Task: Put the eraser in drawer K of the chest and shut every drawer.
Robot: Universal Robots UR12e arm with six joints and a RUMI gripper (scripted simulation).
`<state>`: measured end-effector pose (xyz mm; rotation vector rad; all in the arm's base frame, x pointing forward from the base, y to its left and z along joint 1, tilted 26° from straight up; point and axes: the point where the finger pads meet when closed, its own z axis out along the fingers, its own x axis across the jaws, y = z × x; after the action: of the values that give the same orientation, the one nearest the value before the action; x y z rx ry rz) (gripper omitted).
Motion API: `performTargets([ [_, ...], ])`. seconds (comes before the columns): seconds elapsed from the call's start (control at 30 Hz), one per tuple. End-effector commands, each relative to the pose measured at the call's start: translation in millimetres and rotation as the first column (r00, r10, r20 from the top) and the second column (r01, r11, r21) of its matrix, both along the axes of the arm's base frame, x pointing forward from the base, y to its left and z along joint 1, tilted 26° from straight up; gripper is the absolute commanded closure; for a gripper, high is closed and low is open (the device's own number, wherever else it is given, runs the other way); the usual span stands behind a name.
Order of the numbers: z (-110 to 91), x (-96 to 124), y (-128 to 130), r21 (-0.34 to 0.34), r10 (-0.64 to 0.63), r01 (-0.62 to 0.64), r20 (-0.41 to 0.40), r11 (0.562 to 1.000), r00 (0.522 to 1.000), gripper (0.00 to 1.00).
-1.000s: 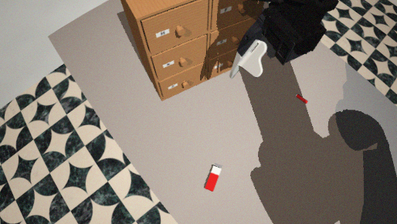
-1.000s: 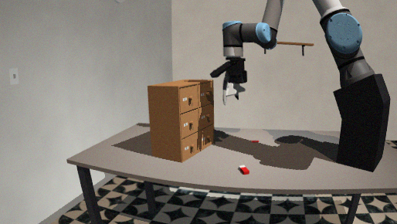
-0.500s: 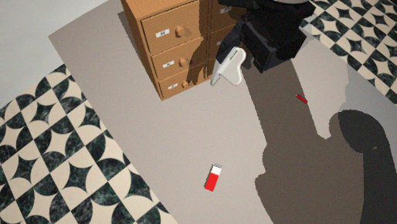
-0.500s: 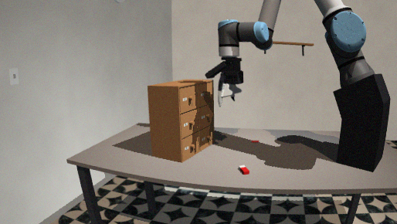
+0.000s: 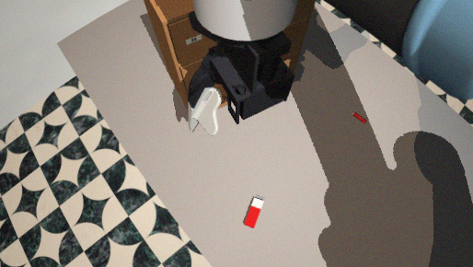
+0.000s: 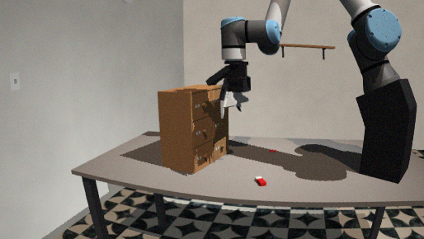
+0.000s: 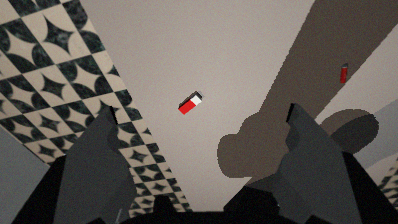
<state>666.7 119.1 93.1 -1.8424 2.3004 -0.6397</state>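
Note:
The eraser (image 5: 252, 214) (image 6: 261, 181) (image 7: 187, 106), a red block with a white end, lies flat on the table in front of the chest. The wooden chest (image 5: 184, 51) (image 6: 175, 128) stands upright with two columns of drawers. The drawers that show look shut. Their small labels are too blurred to read, and the arm hides part of the front in the top view. My gripper (image 5: 214, 124) (image 6: 231, 112) (image 7: 201, 106) is open and empty, pointing down high above the table, close to the upper front of the chest. In the wrist view the eraser appears between the spread fingertips, far below.
A small dark red object (image 5: 360, 118) (image 6: 272, 151) (image 7: 344, 74) lies on the table (image 5: 285, 184) (image 6: 223, 185), on the arm base's side of the eraser. The arm's black pedestal (image 6: 388, 136) stands at the right in the exterior view. A wall shelf (image 6: 307, 46) is behind.

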Motion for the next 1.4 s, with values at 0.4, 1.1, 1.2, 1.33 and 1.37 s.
performTargets([
  [0.4, -0.8, 2.9, 4.4, -0.003, 0.000, 0.001, 0.008, 1.000, 1.000, 0.00],
  [1.1, -3.6, 8.4, 2.4, -0.018, 0.010, -0.009, 0.065, 1.000, 0.998, 0.00],
  [1.2, -4.0, 9.4, 2.1, -0.021, 0.012, -0.010, 0.075, 1.000, 0.997, 0.00],
  [1.33, -4.7, 10.8, 1.6, -0.026, 0.015, -0.013, 0.091, 1.000, 0.996, 0.00],
  [1.37, -5.0, 11.4, 1.4, -0.027, 0.016, -0.013, 0.097, 1.000, 0.995, 0.00],
])
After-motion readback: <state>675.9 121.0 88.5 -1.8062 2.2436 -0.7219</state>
